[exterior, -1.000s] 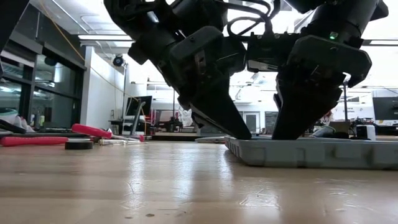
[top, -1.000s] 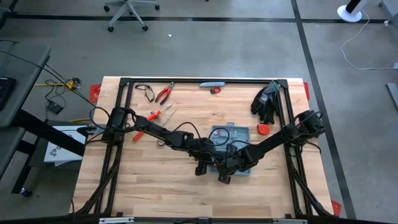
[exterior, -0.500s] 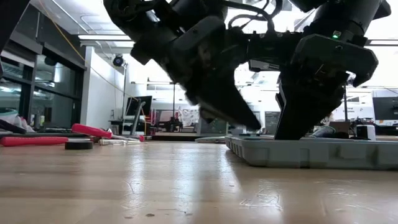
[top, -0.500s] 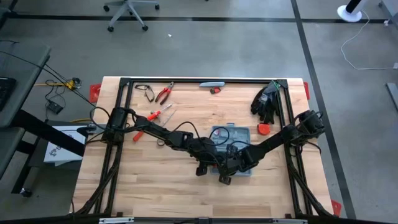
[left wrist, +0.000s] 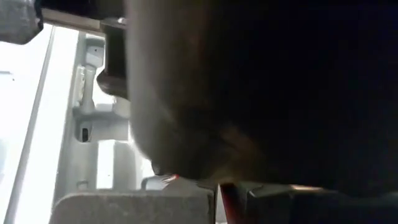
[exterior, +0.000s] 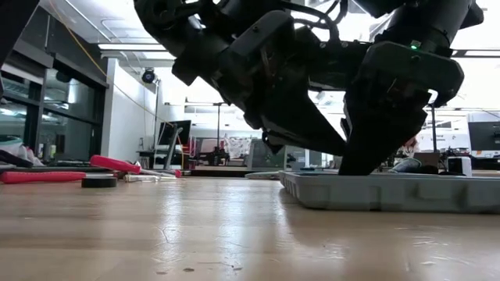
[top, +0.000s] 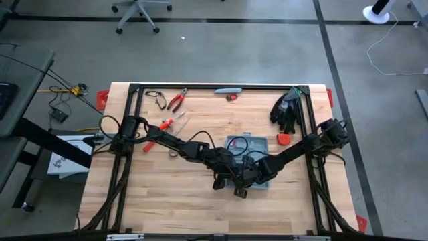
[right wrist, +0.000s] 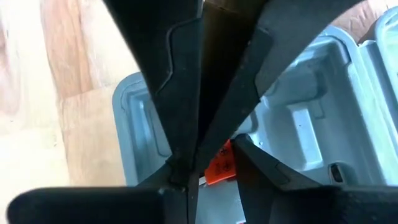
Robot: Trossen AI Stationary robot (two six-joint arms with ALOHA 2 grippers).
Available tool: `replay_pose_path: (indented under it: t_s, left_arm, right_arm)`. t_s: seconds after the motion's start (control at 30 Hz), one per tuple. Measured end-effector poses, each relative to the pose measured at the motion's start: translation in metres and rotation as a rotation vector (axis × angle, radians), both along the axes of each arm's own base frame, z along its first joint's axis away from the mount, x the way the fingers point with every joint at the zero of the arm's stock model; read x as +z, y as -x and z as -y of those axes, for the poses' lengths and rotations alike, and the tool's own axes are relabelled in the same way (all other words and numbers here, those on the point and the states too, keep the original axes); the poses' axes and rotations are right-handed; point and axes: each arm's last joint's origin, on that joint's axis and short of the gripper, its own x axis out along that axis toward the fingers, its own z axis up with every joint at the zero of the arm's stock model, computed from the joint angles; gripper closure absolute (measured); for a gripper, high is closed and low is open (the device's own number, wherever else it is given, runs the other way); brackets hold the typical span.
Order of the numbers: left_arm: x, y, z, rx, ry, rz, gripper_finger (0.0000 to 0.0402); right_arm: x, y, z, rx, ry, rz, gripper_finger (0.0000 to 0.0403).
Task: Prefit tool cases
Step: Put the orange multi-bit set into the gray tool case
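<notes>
- Table (top: 167, 194): you have a pale wooden top with a black frame along its edges; both arms reach in towards its middle.
- Red-handled tools, left part of the table: one pair of pliers (top: 176, 101) lies near the far edge, and a longer red-handled tool (top: 165, 124) lies nearer you, beside the left arm. In the low view they show as red handles (exterior: 113, 164) far off at the left.
- Left pincer (top: 231, 175): you see it at the left edge of the tool case, raised just clear of the tray's rim in the low view (exterior: 312, 144). Its fingers are closed together and nothing is gripped between them.
- Tool case (top: 249, 144): the grey-blue case lies open and flat at the middle of the table, slightly right of centre. Its moulded grey slots show in the right wrist view (right wrist: 298, 124), and its low wall shows in the low view (exterior: 391, 193).
- Right pincer (top: 257, 175): you find it over the near part of the case, tips down inside the tray (exterior: 355, 160). Its fingers are partly apart; a small orange-red piece (right wrist: 219, 165) sits by the tips, and you cannot tell whether it is gripped.
- Black gloves (top: 286, 108): a dark heap at the far right of the table, with a small red round object (top: 283, 138) just nearer you.
</notes>
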Motion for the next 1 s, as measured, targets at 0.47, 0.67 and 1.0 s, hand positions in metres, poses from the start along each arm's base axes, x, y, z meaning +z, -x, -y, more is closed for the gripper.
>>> replay_pose_path:
  t_s: [0.47,0.67,1.0]
  left_arm:
    - [-0.011,0.009,-0.006,0.006,-0.02,-0.145,0.0401]
    - [-0.018,0.008,-0.005,-0.012,0.005,-0.147,0.0401]
    - [-0.022,0.006,-0.005,-0.002,0.01,-0.146,0.0401]
  right_arm:
    - [0.0,0.0,0.0,-0.005,-0.002,-0.001,0.0326]
    - [0.0,0.001,-0.001,-0.005,-0.005,-0.003,0.0326]
    - [0.0,0.001,-0.003,0.002,-0.003,0.01,0.0325]
